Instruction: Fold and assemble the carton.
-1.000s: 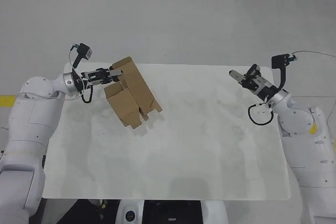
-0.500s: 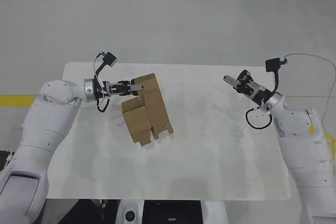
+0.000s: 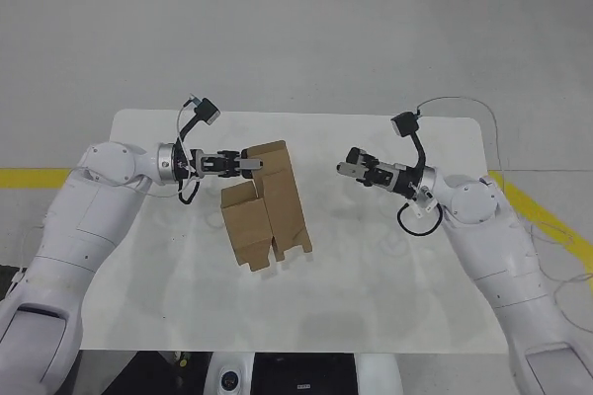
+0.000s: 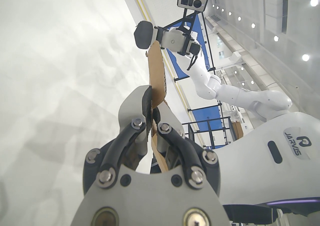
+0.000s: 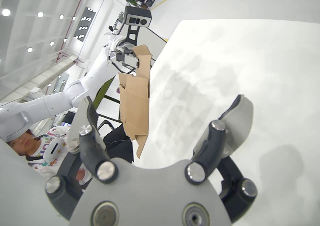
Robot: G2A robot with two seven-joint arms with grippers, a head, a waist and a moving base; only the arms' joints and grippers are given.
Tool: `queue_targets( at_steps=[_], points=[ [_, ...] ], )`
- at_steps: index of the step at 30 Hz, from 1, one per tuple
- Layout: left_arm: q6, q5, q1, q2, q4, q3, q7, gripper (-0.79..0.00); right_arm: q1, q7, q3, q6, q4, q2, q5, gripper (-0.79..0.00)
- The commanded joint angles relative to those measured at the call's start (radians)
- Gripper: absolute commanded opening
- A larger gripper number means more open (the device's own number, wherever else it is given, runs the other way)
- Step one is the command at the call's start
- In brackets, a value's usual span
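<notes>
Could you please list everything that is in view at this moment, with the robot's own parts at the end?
carton: one, brown cardboard, partly folded, held up over the left half of the table.
table: one, white, in front of the robot, under both arms.
floor lines: two stretches, yellow, on the grey floor off either end of the table.
left gripper: one, grey with black pads, shut on the carton's far edge.
right gripper: one, grey with black pads, open, over the table to the right of the carton, apart from it and pointing toward it.
</notes>
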Motion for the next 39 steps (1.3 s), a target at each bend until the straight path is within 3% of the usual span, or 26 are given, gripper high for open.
queue_targets(
  at_steps=[1, 12, 14, 18, 21, 25, 29, 33, 34, 35, 36, 37, 39],
  points=[
    [0.008, -0.027, 0.004, 0.002, -0.004, 0.006, -0.008, -0.785, 0.017, 0.028, -0.038, -0.018, 0.015, -0.01, 0.044, 0.0],
    [0.02, -0.084, 0.016, 0.006, -0.039, 0.039, -0.02, -0.785, 0.111, 0.142, -0.197, -0.057, 0.13, -0.069, 0.218, -0.006],
    [0.023, -0.091, 0.014, 0.006, -0.041, 0.043, -0.023, -0.785, 0.122, 0.157, -0.213, -0.058, 0.148, -0.077, 0.233, -0.102],
    [0.025, -0.1, 0.01, 0.006, -0.041, 0.05, -0.025, -0.785, 0.141, 0.189, -0.238, -0.057, 0.172, -0.089, 0.253, -0.219],
    [0.025, -0.101, 0.008, 0.005, -0.042, 0.057, -0.025, -0.785, 0.151, 0.203, -0.251, -0.057, 0.186, -0.096, 0.263, -0.406],
    [0.025, -0.1, 0.006, 0.006, -0.042, 0.065, -0.025, -0.785, 0.162, 0.217, -0.263, -0.061, 0.204, -0.104, 0.271, -0.471],
    [0.025, -0.1, 0.003, 0.007, -0.041, 0.07, -0.025, -0.785, 0.169, 0.22, -0.271, -0.059, 0.216, -0.11, 0.277, -0.597],
    [0.018, -0.101, 0.005, 0.01, -0.052, 0.072, -0.018, -0.785, 0.171, 0.222, -0.277, -0.057, 0.222, -0.113, 0.293, -0.779],
    [0.015, -0.101, 0.005, 0.011, -0.054, 0.072, -0.015, -0.767, 0.17, 0.221, -0.278, -0.057, 0.222, -0.114, 0.302, -0.785],
    [0.012, -0.103, 0.006, 0.012, -0.056, 0.071, -0.012, -0.517, 0.17, 0.222, -0.279, -0.057, 0.222, -0.115, 0.307, -0.785],
    [0.008, -0.103, 0.007, 0.014, -0.057, 0.07, -0.008, -0.071, 0.17, 0.222, -0.281, -0.056, 0.223, -0.115, 0.309, -0.785],
    [0.005, -0.102, 0.007, 0.015, -0.06, 0.069, -0.005, 0.0, 0.17, 0.223, -0.282, -0.056, 0.223, -0.115, 0.312, -0.785],
    [-0.001, -0.107, 0.003, 0.017, -0.052, 0.062, 0.001, 0.0, 0.169, 0.222, -0.283, -0.056, 0.224, -0.116, 0.32, -0.785]
  ],
)
